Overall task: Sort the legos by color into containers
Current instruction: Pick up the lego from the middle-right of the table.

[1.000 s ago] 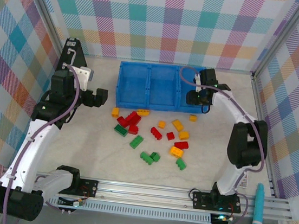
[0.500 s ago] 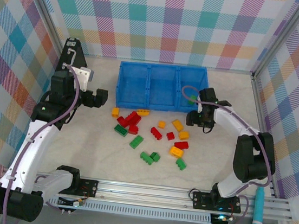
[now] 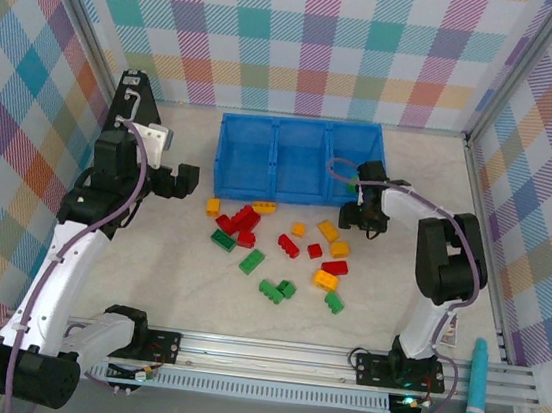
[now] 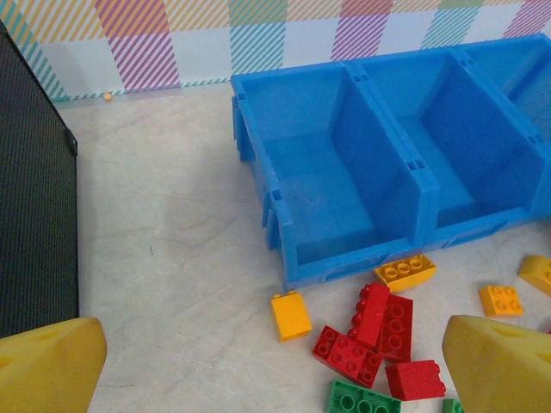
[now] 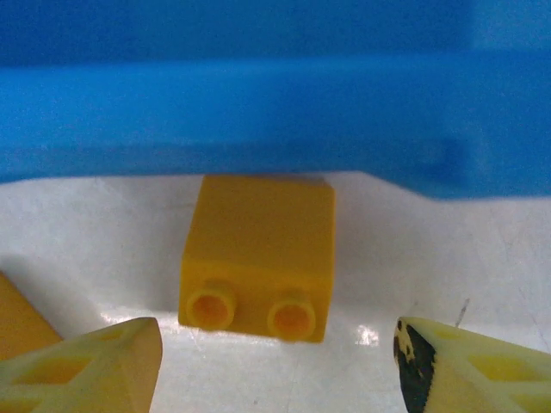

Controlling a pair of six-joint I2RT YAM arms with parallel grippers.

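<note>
- Your left claw point(image 3: 186, 180) hangs wide open and empty, just left of the blue bin point(image 3: 287, 195).
- The legos point(image 3: 288, 245) lie scattered on the counter point(image 3: 167, 274) in front of the bin.
- Your right claw point(image 5: 284, 370) is open at the bin's right front. A yellow brick point(image 5: 258, 249) lies just ahead of its fingers, touching neither, close beside the bin wall.

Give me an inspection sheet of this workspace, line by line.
Surface: pale table, no spills seen.
Job's things: red, yellow and green legos scattered before the blue bin; left and middle compartments empty.
Clutter: teal tool at the near right corner, by the metal rail.
Grippers: left gripper open, left of the bricks; right gripper open, low at a yellow brick beside the bin's front wall.
Cables: purple cables looped along both arms.
Surroundings: plaid walls on three sides.
</note>
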